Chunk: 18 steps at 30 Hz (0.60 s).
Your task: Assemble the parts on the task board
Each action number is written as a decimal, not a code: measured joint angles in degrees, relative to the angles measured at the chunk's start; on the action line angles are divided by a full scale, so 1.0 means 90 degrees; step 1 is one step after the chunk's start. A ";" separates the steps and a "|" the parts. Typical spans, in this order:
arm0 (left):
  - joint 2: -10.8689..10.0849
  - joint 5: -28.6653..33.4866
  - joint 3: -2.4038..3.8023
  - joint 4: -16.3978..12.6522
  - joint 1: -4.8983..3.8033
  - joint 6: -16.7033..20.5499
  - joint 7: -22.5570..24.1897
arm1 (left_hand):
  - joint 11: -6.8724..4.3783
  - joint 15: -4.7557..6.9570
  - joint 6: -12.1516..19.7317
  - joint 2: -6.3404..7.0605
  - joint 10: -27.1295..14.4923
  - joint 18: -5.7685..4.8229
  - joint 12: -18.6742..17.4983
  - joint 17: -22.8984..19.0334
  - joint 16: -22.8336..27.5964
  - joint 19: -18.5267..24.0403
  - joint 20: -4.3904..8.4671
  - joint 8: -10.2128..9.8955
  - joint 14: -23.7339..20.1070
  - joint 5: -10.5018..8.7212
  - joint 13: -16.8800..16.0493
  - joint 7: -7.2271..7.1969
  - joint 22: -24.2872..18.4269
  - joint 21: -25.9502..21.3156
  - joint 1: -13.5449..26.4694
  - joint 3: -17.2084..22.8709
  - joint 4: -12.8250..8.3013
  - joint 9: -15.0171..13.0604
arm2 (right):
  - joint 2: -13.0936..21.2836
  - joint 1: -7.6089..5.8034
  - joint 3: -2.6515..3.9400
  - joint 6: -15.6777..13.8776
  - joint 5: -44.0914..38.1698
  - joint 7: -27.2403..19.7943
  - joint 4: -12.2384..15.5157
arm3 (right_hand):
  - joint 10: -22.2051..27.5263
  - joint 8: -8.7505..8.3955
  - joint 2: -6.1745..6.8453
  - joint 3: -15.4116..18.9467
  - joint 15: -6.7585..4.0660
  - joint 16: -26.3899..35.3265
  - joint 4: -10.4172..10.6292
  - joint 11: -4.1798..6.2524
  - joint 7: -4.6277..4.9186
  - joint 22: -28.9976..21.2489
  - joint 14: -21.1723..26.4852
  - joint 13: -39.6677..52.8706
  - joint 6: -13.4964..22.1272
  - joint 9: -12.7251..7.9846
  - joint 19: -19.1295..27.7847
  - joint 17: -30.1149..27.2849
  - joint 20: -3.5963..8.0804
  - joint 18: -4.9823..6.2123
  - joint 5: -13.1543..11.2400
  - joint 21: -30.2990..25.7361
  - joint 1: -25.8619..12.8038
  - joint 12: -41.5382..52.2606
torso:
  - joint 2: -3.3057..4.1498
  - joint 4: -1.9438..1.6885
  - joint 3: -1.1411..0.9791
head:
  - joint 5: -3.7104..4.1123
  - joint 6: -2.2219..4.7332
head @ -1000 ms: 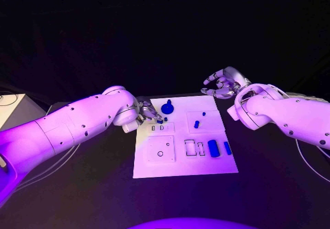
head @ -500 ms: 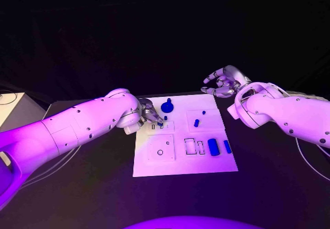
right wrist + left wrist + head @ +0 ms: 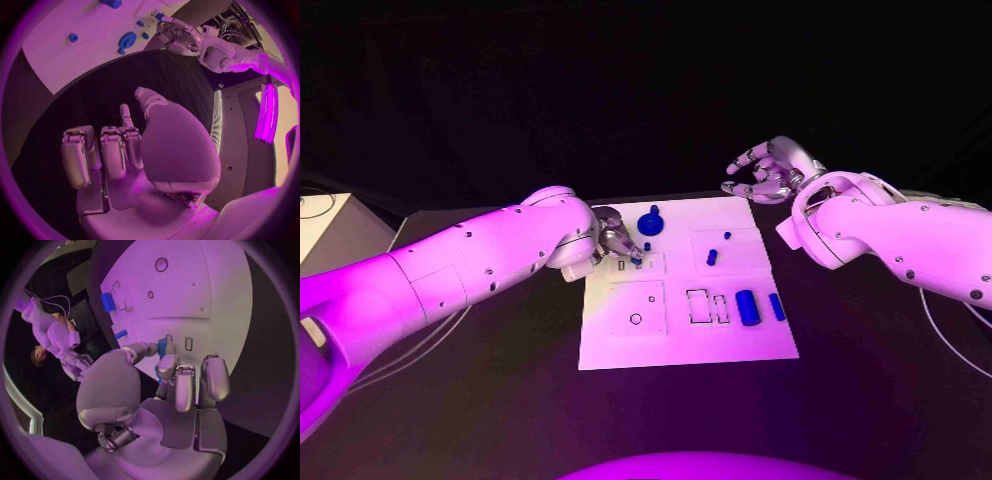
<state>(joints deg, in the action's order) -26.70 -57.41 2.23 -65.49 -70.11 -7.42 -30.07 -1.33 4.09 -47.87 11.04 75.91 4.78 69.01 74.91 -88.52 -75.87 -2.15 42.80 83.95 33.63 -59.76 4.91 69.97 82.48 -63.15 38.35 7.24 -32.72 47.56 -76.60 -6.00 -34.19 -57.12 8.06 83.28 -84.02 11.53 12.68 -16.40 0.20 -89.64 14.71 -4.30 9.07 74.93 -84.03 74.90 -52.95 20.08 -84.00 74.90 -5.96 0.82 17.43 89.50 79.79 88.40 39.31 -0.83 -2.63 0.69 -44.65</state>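
Board sits mid-surface; on it a round knob near the far edge, a small peg right of centre, a big block with a slim bar just beside it at the right edge. Left hand is over the board's left edge, fingertips pinching a small blue part by the small slots there. Right hand hovers off the board's far right corner above the surface, fingers loosely curled and apart, nothing in it.
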 measured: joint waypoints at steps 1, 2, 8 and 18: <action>0.0004 -0.0009 0.0000 0.0003 0.0001 0.0000 0.0000 | 0.0000 0.0000 0.0000 -0.0001 0.0000 0.0000 0.0000 0.0000 0.0000 0.0000 0.0000 0.0000 0.0000 -0.0001 0.0000 0.0000 0.0000 0.0000 -0.0001 0.0000 0.0000 0.0000 | 0.0000 0.0000 0.0000 0.0000 -0.0001 0.0000 0.0000 | 0.0000 0.0000 0.0000 0.0000 0.0000 0.0000 0.0000 0.0000 0.0000 0.0000 0.0000 0.0000 0.0000 0.0000 0.0000 0.0000 0.0000 0.0000 0.0000 0.0000 0.0000 0.0000 | 0.0001 0.0000 0.0000 | 0.0000 -0.0001; 0.0011 -0.0019 -0.0001 0.0011 0.0003 0.0000 0.0000 | 0.0000 0.0000 0.0000 -0.0007 0.0000 0.0000 0.0000 0.0000 0.0000 0.0000 0.0000 0.0000 0.0000 -0.0002 0.0000 0.0000 0.0000 0.0000 -0.0007 0.0000 0.0000 0.0000 | 0.0000 0.0000 0.0000 0.0000 -0.0001 0.0001 0.0000 | 0.0000 0.0000 0.0000 0.0000 0.0000 0.0000 0.0000 0.0000 0.0000 0.0000 0.0000 0.0000 0.0000 0.0000 0.0000 0.0000 0.0000 0.0000 0.0000 0.0000 0.0000 0.0000 | 0.0002 0.0000 0.0000 | 0.0002 -0.0004; 0.0067 -0.0069 -0.0008 0.0052 0.0020 -0.0005 -0.0001 | 0.0000 0.0000 -0.0001 -0.0017 0.0000 0.0000 0.0000 0.0000 0.0000 0.0000 0.0000 -0.0002 0.0000 -0.0015 0.0001 -0.0001 0.0000 0.0000 -0.0018 0.0000 0.0000 0.0000 | -0.0001 0.0000 0.0000 0.0002 -0.0004 0.0002 0.0005 | 0.0000 0.0000 0.0000 0.0000 0.0000 0.0000 0.0000 0.0000 0.0000 -0.0001 0.0000 0.0000 0.0000 -0.0001 0.0000 0.0000 0.0000 -0.0001 0.0000 0.0000 0.0000 0.0000 | 0.0005 0.0001 -0.0001 | 0.0007 -0.0009; 0.0084 -0.0147 -0.0014 0.0089 0.0028 -0.0046 -0.0005 | 0.0002 -0.0001 -0.0002 -0.0032 -0.0002 0.0000 0.0000 0.0000 0.0000 0.0000 0.0000 -0.0024 0.0000 -0.0023 0.0012 -0.0002 -0.0001 0.0000 -0.0033 0.0000 0.0000 0.0000 | 0.0001 0.0000 0.0000 0.0006 -0.0008 0.0005 0.0010 | 0.0000 0.0000 0.0000 0.0000 0.0000 0.0000 0.0000 0.0000 0.0000 -0.0002 0.0000 0.0000 0.0000 -0.0001 0.0000 0.0000 0.0000 0.0000 0.0000 0.0000 0.0000 0.0000 | 0.0006 -0.0001 -0.0007 | 0.0012 -0.0038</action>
<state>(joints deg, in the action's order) -25.95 -58.73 2.10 -64.69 -69.86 -7.83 -30.12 -1.31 4.09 -47.89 10.75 75.89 4.78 69.01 74.91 -88.52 -75.86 -2.15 42.58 83.95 33.43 -59.65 4.89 69.96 82.48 -63.45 38.34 7.24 -32.72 47.57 -76.60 -6.00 -34.13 -57.20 8.11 83.37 -84.02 11.53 12.68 -16.40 0.20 -89.64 14.71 -4.31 9.07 74.92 -84.03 74.91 -52.95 20.07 -84.00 74.90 -5.96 0.82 17.43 89.51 79.79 88.40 39.37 -0.83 -2.69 0.80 -45.00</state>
